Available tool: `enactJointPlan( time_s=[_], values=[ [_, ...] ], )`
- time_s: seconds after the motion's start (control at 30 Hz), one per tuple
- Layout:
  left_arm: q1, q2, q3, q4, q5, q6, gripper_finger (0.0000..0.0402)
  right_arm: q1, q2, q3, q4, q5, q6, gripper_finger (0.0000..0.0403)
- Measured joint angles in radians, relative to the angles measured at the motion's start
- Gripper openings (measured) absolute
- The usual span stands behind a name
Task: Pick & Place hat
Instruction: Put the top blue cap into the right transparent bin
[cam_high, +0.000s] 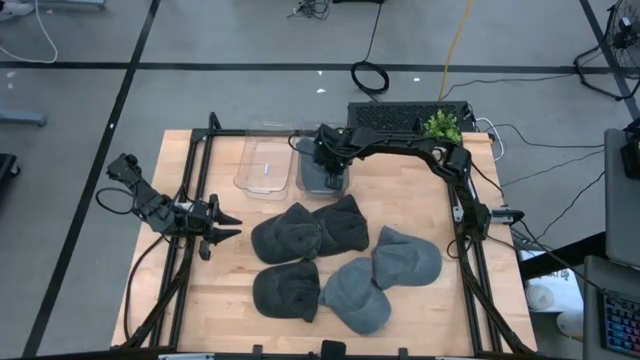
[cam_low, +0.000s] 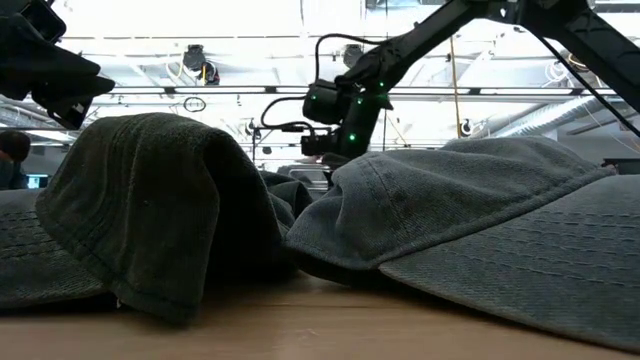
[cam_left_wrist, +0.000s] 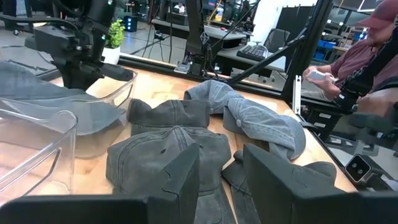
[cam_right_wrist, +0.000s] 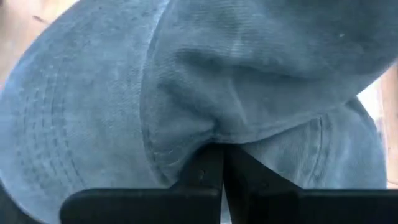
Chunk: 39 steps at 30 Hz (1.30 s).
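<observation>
Lying flat in bin (cam_high: 322, 183), hat (cam_right_wrist: 205, 81); orientation unclear; right claw (cam_right_wrist: 222, 163) pinching it.

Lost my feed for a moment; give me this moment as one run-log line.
right gripper: shut on hat, over bin | left gripper: waiting at table's left edge, holding nothing | five hats remain on table

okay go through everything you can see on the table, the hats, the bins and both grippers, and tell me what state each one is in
left gripper: open, empty, at the table's left edge.
right gripper: shut on the blue-grey hat, over the right bin.
blue-grey hat: crumpled, pinched by the fingers, in the right bin.
right bin: upright, holding that hat.
left bin: upright, nothing seen inside.
five hats on the table: loose, clustered, some overlapping.
</observation>
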Motion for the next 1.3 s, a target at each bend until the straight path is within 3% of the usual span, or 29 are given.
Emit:
enactJointPlan(
  time_s=[0.27, 0.53, 0.83, 1.0, 1.3],
  values=[
    [0.000, 0.000, 0.000, 0.000, 0.000, 0.001, 0.0132, 0.049, -0.115, 0.000, 0.034, 0.144, -0.021, 0.0000],
    [0.000, 0.000, 0.000, 0.004, -0.001, 0.001, 0.0132, 0.121, -0.187, 0.001, 0.078, 0.084, -0.041, 0.0000],
    [0.000, 0.000, 0.000, 0.005, -0.001, 0.001, 0.0132, 0.090, -0.083, -0.106, 0.140, 0.076, -0.019, 0.0000],
    [0.000, 0.000, 0.000, 0.003, 0.000, 0.001, 0.0132, 0.071, -0.090, -0.163, 0.170, 0.052, 0.007, 0.0000],
    [0.000, 0.000, 0.000, 0.006, 0.002, 0.000, 0.0132, 0.093, -0.253, -0.172, 0.253, 0.103, -0.002, 0.0000]
  ],
)
